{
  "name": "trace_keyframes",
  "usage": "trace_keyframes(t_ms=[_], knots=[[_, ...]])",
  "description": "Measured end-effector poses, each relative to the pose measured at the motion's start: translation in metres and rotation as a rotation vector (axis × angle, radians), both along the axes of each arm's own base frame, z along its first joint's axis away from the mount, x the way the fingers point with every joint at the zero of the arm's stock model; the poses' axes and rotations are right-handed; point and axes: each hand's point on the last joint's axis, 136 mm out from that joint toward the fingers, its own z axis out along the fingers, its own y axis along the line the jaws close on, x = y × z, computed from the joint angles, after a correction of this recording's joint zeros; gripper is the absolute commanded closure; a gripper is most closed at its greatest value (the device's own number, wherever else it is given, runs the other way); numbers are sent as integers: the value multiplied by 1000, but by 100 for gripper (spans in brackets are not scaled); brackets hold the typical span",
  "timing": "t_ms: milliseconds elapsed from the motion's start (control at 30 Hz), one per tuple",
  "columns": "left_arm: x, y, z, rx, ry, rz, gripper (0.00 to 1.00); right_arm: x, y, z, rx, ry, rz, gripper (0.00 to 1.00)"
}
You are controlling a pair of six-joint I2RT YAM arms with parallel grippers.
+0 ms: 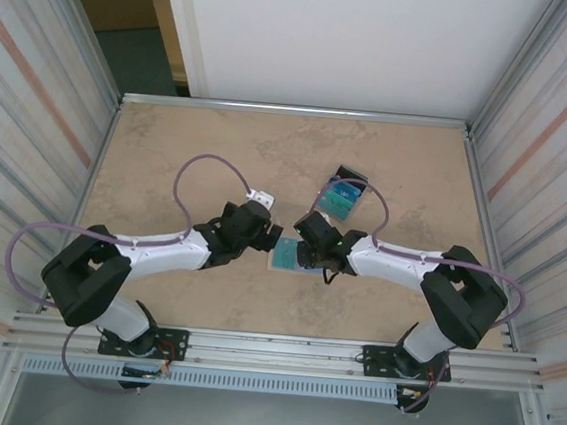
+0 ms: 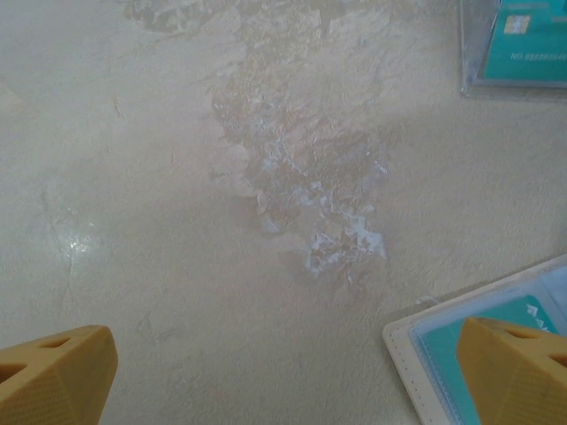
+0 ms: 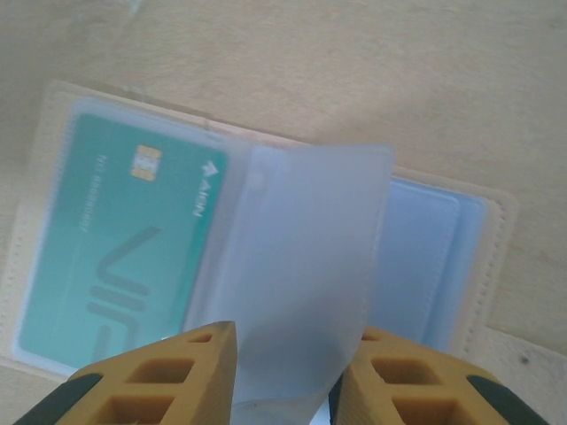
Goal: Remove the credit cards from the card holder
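Tan table [image 1: 169, 151], clear sleeve [image 3: 301, 266] over card holder [image 3: 496, 232], credit cards [image 1: 343, 200] beyond

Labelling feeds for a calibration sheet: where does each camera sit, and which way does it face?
Top external: overhead from behind, looking down at the table; left arm, right arm, left gripper and right gripper by the card holder.
Left wrist: on the left arm, facing the table; its fingers wide apart.
Right wrist: on the right arm, facing the open card holder; its fingers flank a clear sleeve.
Shared: both wrist views catch its teal card.
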Motion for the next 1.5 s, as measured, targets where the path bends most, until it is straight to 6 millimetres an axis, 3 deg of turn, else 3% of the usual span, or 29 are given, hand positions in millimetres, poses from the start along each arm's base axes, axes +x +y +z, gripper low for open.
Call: trace_keyframes(t_ms=[400,600,733,967,1233,1500], knots=[[-21,-13,-36,67,99,-71,1,5,-26,3,13,20,-113,66],[-22,-12,-39,64,108,-61,1,9,-47,16,35,12,-183,66],[-23,-11,-48,81,127,-58,1,14,-49,28,86,3,-202,69],[-24,-9,-55,90,139,-52,1,10,-27,31,212,64,-162,73],[-24,-8,-56,77,145,-28,1,7,6,16,359,204,-131,79],[-25,-6,-58,51,159,8,1,14,30,13,507,281,-124,83]])
